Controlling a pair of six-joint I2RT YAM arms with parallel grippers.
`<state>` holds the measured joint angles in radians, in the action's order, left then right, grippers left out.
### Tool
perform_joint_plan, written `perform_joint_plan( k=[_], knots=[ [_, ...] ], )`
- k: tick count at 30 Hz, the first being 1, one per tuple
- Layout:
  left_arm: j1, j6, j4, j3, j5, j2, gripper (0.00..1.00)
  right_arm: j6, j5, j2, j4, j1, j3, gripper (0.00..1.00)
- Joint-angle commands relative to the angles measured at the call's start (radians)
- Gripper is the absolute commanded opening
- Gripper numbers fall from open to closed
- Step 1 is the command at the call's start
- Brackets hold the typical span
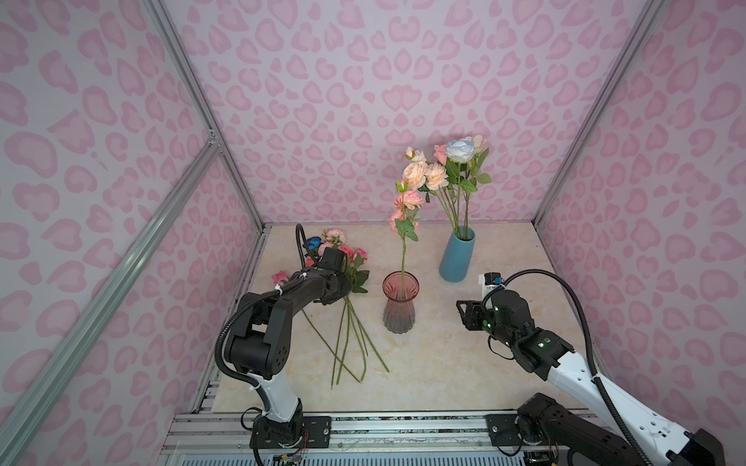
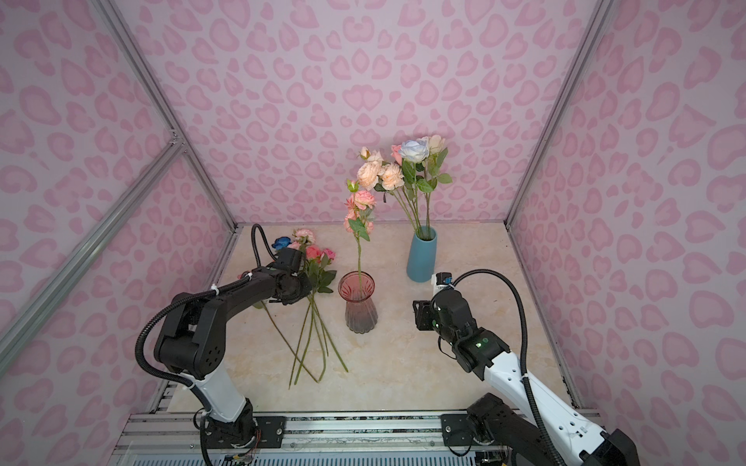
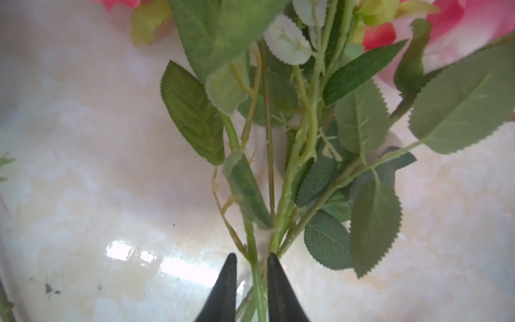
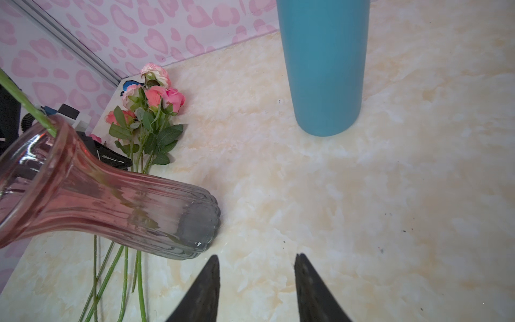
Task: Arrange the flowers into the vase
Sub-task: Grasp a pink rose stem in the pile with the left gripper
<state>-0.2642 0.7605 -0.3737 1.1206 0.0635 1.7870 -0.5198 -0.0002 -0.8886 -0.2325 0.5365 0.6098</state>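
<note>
- The pink glass vase [image 1: 399, 302] held one tall flower [image 1: 407, 199] and could tip if bumped.
- The loose flowers [image 4: 145, 125] lay tangled on the table [image 1: 444, 363] beside it; pulling one could drag others.
- The left gripper [image 3: 252, 267] sat nearly closed around a stem [image 3: 257, 281]; I couldn't tell if it squeezed.
- The right gripper [image 4: 256, 278] was partly open, empty.
</note>
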Motion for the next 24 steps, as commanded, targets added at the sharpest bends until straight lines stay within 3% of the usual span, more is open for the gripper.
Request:
perform_joint_plan(
  k=[1,20,24],
  knots=[
    [0.009,0.005,0.051,-0.006,-0.003,0.023,0.2,0.004,0.001,-0.009,0.02,-0.002,-0.006,0.45],
    [0.032,-0.014,0.16,-0.033,-0.062,0.05,0.21,-0.002,-0.006,-0.039,0.024,-0.003,0.007,0.45],
    [0.033,-0.011,0.175,-0.035,-0.074,0.057,0.14,-0.002,-0.006,-0.044,0.017,-0.003,0.012,0.45]
  ],
)
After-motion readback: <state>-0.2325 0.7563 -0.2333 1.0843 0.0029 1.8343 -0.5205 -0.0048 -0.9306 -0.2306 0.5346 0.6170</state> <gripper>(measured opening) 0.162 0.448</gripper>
